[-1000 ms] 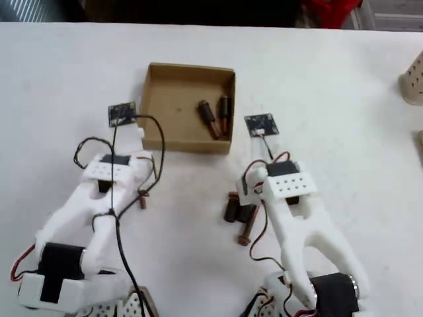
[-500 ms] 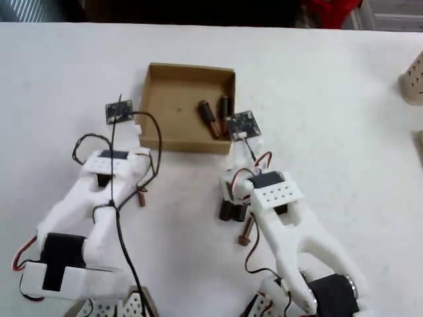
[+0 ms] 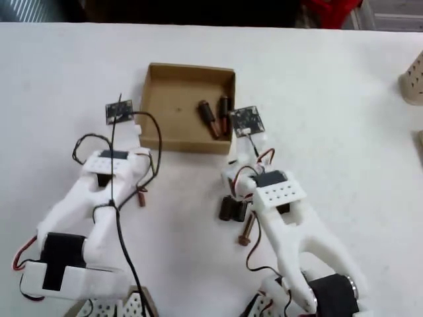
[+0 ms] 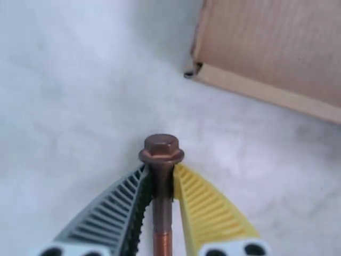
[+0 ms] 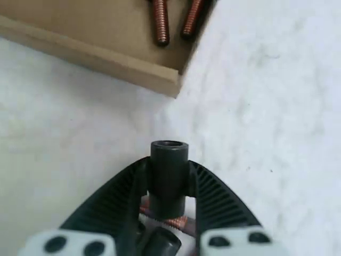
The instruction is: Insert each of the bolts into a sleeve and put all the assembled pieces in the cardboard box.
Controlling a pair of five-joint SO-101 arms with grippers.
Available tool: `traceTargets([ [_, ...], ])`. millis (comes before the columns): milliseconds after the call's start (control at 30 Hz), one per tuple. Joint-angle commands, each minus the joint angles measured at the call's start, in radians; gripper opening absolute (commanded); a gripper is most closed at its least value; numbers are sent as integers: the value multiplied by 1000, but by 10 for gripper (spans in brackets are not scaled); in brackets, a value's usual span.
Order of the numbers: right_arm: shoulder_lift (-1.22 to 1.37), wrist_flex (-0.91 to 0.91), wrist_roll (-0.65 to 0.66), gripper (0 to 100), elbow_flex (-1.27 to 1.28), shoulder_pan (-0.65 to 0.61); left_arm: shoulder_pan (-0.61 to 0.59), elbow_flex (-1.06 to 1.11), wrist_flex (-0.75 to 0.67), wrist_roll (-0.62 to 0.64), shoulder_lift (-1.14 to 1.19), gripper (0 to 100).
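My left gripper [image 4: 160, 173] is shut on a copper bolt [image 4: 161, 152], hex head pointing toward the cardboard box [image 4: 277, 48]. From above, that bolt [image 3: 141, 196] shows beside the left arm, in front of the box [image 3: 173, 99]. My right gripper [image 5: 168, 165] is shut on a black sleeve [image 5: 169, 160], its open end facing the box wall [image 5: 90, 58]. A second sleeve [image 5: 160, 242] and a bolt's thread [image 5: 162, 220] lie under it. In the high view the sleeves [image 3: 231, 208] sit left of the right arm, a loose bolt [image 3: 246, 231] just in front. Two assembled pieces [image 3: 213, 117] lie in the box.
Black and red cables loop over both arms near the box's front wall. A beige perforated object [image 3: 413, 79] stands at the table's right edge. Bare white table lies between the arms and to the right of the box.
The right arm has swung left toward the sleeves and the box corner. The left arm has shifted slightly left with its bolt.
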Motion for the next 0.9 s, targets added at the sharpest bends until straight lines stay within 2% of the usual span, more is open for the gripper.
traceTargets([
  [0,-2,61,-2,21,-63,30,-8,-55,-18,-5,-4,22],
  [200,203,159,0,21,-255,31,-8,-60,2,-5,-2,22],
  [433,427,163,0,24,-468,79,-8,-60,2,-5,-2,22],
  [667,503,168,0,170,-519,76,-8,-60,2,-5,-2,22],
  [867,466,170,3,108,-519,77,-8,-61,2,-5,-2,22],
])
